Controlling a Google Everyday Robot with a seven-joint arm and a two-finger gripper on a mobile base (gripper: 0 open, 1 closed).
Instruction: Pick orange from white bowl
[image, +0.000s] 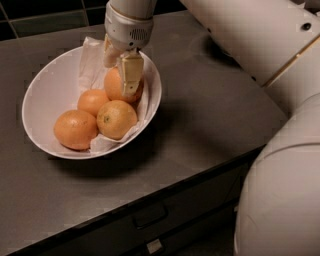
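Hanging over the white bowl (45, 90), the tool (121, 77) overlaps the rearmost orange (113, 86).

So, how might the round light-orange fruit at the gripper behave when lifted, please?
The round light-orange fruit at the gripper looks smooth and firm, so it may slip or roll. It appears to touch the smaller deep-orange fruit in the wide white bowl; lifting could nudge that.

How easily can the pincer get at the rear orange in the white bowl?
Probably yes: the pincer hangs right at the rear orange in the white bowl; nothing lies between them.
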